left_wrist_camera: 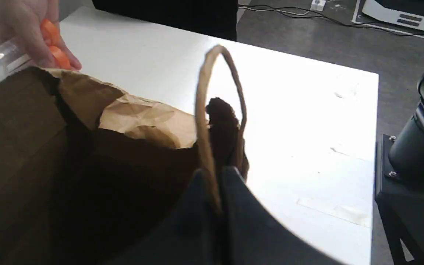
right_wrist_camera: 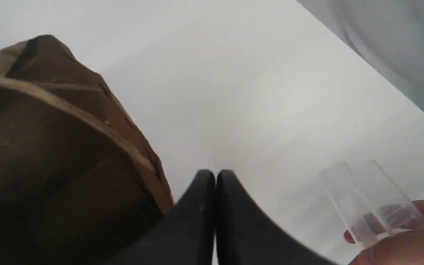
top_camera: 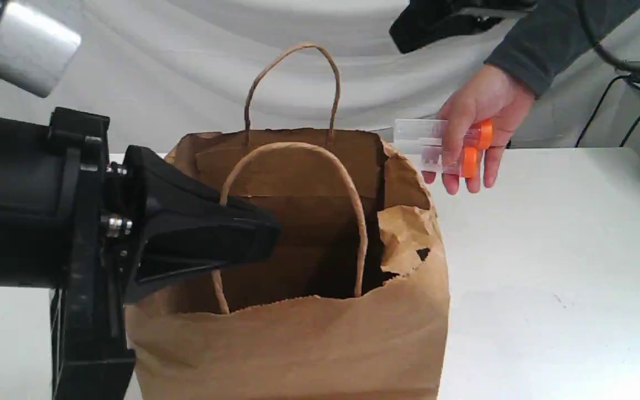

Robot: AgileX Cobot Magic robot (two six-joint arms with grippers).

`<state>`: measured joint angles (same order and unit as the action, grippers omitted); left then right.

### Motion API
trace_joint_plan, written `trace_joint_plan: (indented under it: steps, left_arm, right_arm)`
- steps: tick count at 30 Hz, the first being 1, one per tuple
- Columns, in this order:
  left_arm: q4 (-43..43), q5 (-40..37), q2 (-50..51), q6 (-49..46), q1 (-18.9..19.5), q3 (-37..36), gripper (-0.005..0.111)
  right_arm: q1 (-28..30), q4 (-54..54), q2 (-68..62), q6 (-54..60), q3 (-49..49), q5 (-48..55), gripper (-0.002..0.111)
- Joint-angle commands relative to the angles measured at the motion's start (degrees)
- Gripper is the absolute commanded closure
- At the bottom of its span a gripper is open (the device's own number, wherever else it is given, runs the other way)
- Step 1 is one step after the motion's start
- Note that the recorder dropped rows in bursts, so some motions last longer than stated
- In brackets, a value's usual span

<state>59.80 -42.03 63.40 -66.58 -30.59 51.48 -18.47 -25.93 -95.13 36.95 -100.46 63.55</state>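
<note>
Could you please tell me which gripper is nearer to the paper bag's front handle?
Left. The left gripper is shut on the front handle; the right gripper hangs shut beside the paper bag, away from that handle.

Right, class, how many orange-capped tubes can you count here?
2. The upper tube and lower tube lie side by side in the hand, right of the bag in the exterior view. Others could be hidden inside the bag.
</note>
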Motion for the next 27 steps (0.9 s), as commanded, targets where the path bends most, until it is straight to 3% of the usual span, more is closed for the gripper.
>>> trace_joint_plan:
  steps: [1, 7, 10, 27]
  left_arm:
    - [0.44, 0.60, -0.08, 0.48, -0.29, 0.09, 0.107]
    - [0.44, 0.60, 0.05, 0.48, -0.29, 0.09, 0.107]
    - [0.44, 0.60, 0.05, 0.58, -0.29, 0.09, 0.107]
    - [0.44, 0.03, 0.05, 0.46, -0.29, 0.09, 0.107]
  right_arm:
    - [-1.18, 0.93, -0.86, 0.35, -0.32, 1.13, 0.102]
    - [-2.22, 2.61, -3.14, 0.35, -0.32, 3.59, 0.067]
    - [-2.96, 2.62, -3.42, 0.35, -0.32, 3.73, 0.056]
    - [-6.81, 7.56, -9.14, 1.42, -0.32, 1.05, 0.054]
